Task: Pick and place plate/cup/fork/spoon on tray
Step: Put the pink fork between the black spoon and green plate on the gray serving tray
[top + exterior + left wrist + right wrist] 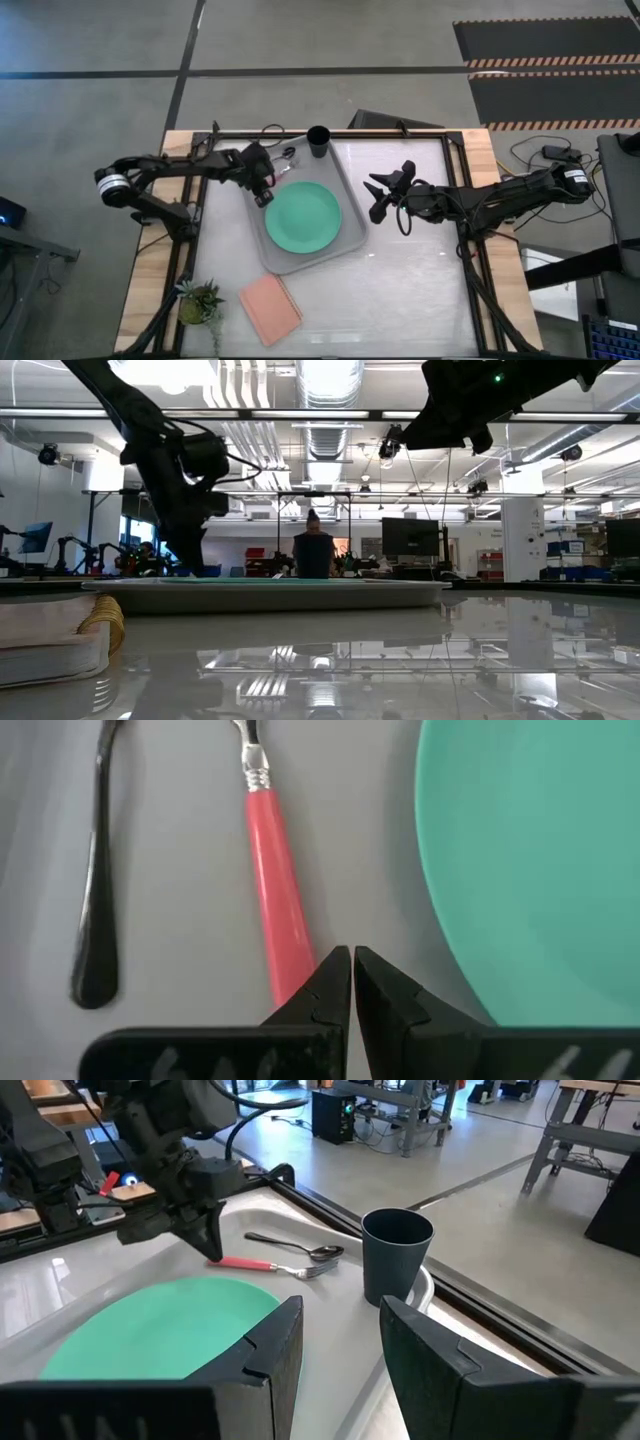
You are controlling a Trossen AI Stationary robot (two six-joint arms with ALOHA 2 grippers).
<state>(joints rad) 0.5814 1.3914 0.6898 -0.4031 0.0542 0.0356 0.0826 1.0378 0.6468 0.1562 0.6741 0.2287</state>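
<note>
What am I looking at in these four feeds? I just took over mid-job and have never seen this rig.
Two dark robot arms work at a table. One camera looks straight down, one sits at table height, and one rides each wrist. The grey tray holds the green plate, the black cup, the pink-handled fork and the metal spoon. The left tool is shut and empty, its tips just above the fork's handle end. The right tool is open beside the tray, holding nothing. A pink pad and a small plant sit off the tray.
</note>
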